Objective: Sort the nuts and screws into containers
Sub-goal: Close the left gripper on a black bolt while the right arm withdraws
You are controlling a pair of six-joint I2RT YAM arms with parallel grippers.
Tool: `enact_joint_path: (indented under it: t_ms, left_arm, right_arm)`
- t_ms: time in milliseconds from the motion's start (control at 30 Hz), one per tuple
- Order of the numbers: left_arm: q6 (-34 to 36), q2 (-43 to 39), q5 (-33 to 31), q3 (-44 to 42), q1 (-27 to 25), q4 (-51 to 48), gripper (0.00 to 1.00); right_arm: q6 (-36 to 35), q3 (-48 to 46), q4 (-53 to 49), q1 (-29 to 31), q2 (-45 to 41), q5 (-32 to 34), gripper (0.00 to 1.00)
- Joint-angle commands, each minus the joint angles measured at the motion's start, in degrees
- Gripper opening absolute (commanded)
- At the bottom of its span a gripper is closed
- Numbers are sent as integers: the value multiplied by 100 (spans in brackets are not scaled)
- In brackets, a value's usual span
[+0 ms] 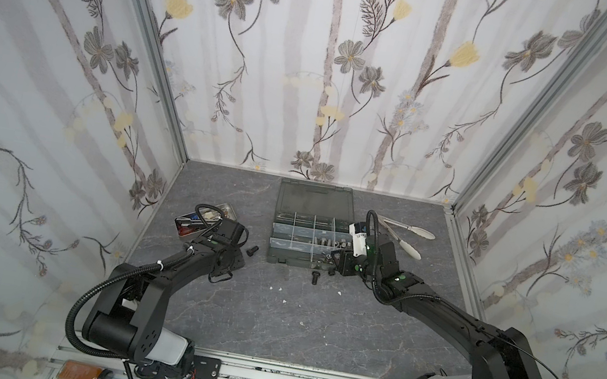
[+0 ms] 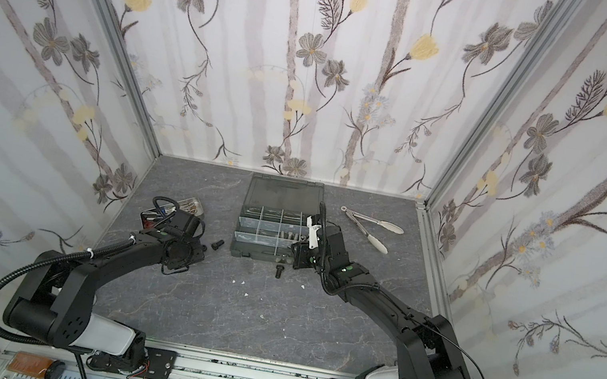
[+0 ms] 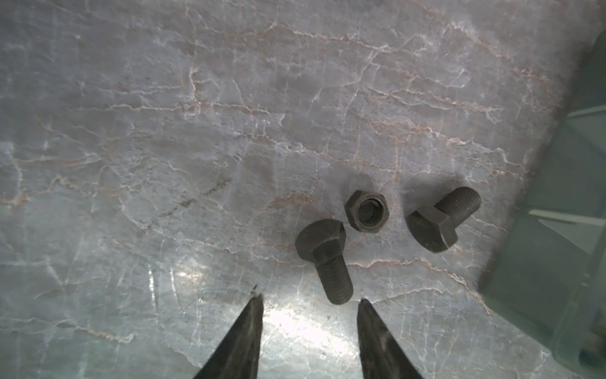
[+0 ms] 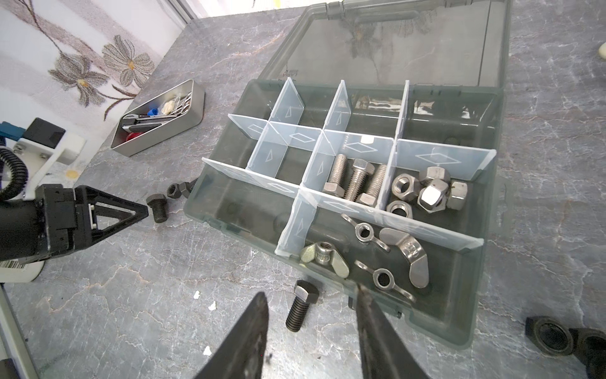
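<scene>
Four wing nuts — one perhaps stamped

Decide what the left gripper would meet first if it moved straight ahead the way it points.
Most likely the nearest black hex bolt, lying on the table just beyond the tips of the left gripper; the black nut sits behind it. Its height is unclear.

I can't read any txt. Embossed mark on clear hinged lid of grey-green plastic organizer box: too blurred. Stamp on silver wing-shaped nut: too small. Barcode sticker: illegible.
</scene>
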Motion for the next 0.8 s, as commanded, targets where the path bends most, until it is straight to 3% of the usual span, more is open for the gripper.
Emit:
enact_joint_path:
  t_ms: [0,400,767]
  left_arm:
    - [-124,204,-159,164,9,67,46]
    - [-81,1015,-375,494,3,30,39]
    - [-13,1118,-399,468,9,27,18]
  right_arm:
    - [16,-74,291,-17,-86,-90,45]
    - [52,-237,442,-27,-403,-175,45]
    - [52,-264,448,-20,-448,-155,45]
